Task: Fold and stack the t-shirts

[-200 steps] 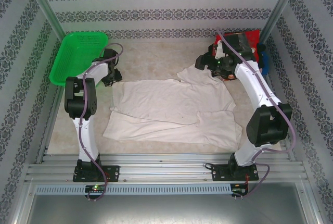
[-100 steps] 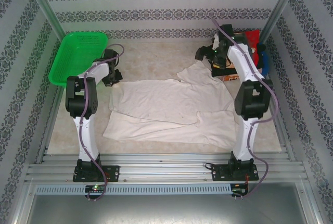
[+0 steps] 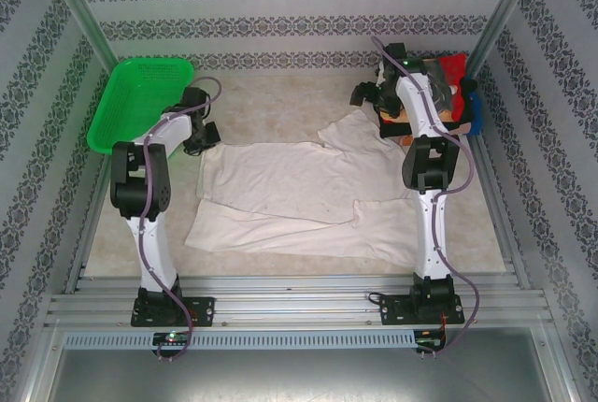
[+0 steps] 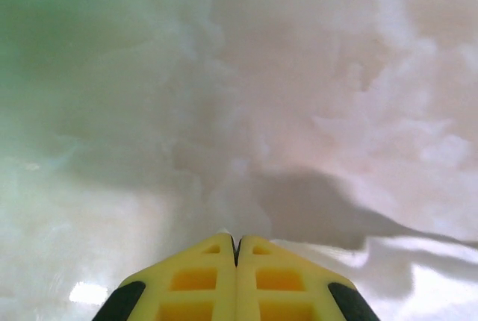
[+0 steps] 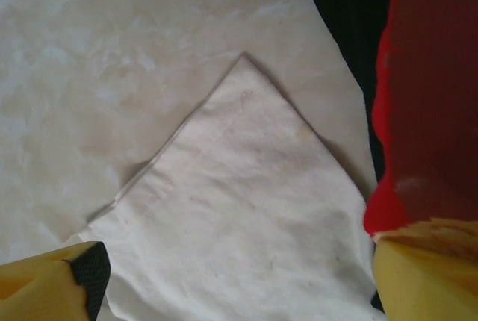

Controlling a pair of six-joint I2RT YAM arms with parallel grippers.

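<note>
White shirt point(image 3: 299, 192) spread flat; left tool point(image 4: 236, 240) pinched closed, right tool point(image 5: 239, 269) wide above its corner.

High rear overview, close wrist-cams (downward)

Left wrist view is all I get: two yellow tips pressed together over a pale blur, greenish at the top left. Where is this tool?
Observer: Seen from above, the left tool sits at the far left corner of the white t-shirt, right beside a green basket.
Operator: Is that shirt folded yet?
Observer: No, it lies spread out, and only its near part is lapped over itself.
Operator: And the other tool?
Observer: The right tool is open over the shirt's pointed far right corner, with a red shirt close beside it.
</note>
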